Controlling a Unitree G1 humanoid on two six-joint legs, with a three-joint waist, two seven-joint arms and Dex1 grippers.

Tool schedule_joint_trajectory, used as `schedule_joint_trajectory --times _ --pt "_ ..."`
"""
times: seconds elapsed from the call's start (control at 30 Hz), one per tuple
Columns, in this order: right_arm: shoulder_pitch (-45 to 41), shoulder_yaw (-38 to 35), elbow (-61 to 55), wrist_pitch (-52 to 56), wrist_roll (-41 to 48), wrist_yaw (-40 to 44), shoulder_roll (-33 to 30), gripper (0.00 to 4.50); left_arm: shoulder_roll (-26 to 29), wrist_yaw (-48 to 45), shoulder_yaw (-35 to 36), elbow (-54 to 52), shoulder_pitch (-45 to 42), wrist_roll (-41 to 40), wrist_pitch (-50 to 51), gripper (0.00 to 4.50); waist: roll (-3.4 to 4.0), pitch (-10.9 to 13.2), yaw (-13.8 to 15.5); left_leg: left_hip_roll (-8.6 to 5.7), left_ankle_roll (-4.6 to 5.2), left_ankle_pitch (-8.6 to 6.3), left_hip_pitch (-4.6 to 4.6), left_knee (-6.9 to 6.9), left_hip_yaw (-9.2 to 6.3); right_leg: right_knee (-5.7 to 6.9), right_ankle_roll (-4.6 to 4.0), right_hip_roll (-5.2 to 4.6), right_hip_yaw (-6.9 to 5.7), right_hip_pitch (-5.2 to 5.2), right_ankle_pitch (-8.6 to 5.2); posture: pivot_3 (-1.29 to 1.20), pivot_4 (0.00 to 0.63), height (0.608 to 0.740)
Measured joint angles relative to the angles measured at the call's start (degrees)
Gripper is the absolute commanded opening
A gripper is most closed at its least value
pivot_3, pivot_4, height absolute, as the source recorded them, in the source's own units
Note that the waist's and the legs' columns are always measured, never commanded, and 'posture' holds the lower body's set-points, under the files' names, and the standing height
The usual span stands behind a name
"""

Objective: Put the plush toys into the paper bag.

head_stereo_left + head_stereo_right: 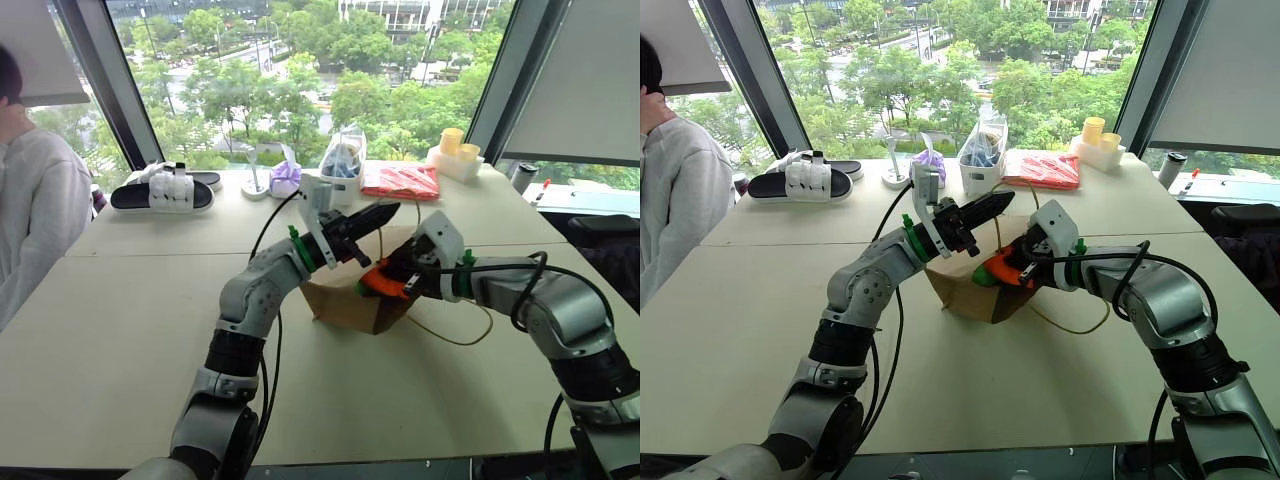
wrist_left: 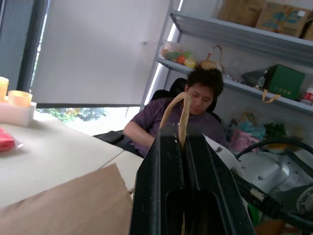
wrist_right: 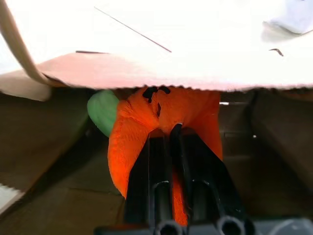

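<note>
Overhead, from the head camera, the brown paper bag lies mouth-open on the table, with the right gripper pushing the orange plush toy inside. Left wrist view: left gripper, fingers pressed together, pinching the twine handle. Right wrist view: fingers pinching the orange toy beside the green plush toy within the bag.

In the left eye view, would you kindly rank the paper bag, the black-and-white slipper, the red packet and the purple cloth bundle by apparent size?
1. Paper bag, partly hidden
2. Slipper
3. Red packet
4. Purple bundle
The last three lie farther from the camera.
</note>
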Motion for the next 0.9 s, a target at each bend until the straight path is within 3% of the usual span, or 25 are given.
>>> schedule_joint_trajectory --times 0.17,0.27,0.43,0.47,0.67,0.77,0.9 --pt "0.77 -0.81 -0.29 -0.63 -1.04 1.2 -0.2 4.2 -0.49 3.54 3.55 1.42 -1.01 -1.11 -0.06 0.0 0.0 0.0 -0.08 0.0 0.0 0.0 0.01 -0.01 0.0 0.01 0.0 0.0 -0.01 0.0 0.0 0.0 0.15 0.74" --pt "3.25 -6.13 -1.96 1.43 1.94 2.11 -0.66 4.2 -0.39 4.19 4.38 3.03 -1.64 -1.42 -0.07 0.0 0.0 0.0 0.21 -0.01 0.01 0.0 0.0 -0.01 0.0 0.0 0.0 0.0 -0.02 0.0 0.0 0.0 0.15 0.74" --pt "10.24 -23.36 -8.44 7.02 13.31 3.26 -0.67 4.2 0.17 4.05 4.84 4.93 -2.31 -1.38 -0.38 0.0 -0.02 0.01 1.05 -0.01 0.02 -0.01 0.0 -0.01 0.0 -0.01 0.0 0.0 -0.02 0.03 0.0 0.0 0.15 0.74" --pt "12.22 -28.68 -9.94 8.84 16.36 2.6 -0.64 4.2 0.27 3.97 4.91 5.18 -2.4 -1.35 -0.5 0.0 -0.02 0.01 1.1 -0.01 0.03 -0.01 0.0 0.01 -0.01 -0.02 0.0 0.0 -0.03 0.08 0.0 0.0 0.15 0.74" --pt "20.8 -43.26 -9.05 12.25 20.06 -3.94 1.28 4.2 0.36 2.27 4.34 6.85 -2.59 -0.72 -1.81 0.0 -0.02 0.0 1.06 0.0 0.04 -0.02 0.06 0.02 0.04 0.0 -0.01 0.0 -0.02 0.11 0.0 0.0 0.15 0.74" --pt "27.47 -48.04 -9.58 14.44 22.92 -6.64 5.15 4.2 0.0 1.5 3.64 7.39 -2.66 -0.05 -2.1 0.0 -0.01 -0.01 1.04 0.01 0.05 -0.03 0.05 -0.01 0.04 0.02 -0.01 0.01 -0.01 0.07 0.0 0.0 0.15 0.74" --pt "35.19 -48.85 -13.46 15.71 26.35 -10.02 10.91 4.2 -0.49 0.98 3.6 7.64 -2.67 0.01 -2.24 0.0 0.03 -0.03 0.81 0.04 0.06 -0.03 0.1 -0.02 0.11 0.06 0.0 0.02 0.05 0.05 0.0 0.0 0.15 0.74"
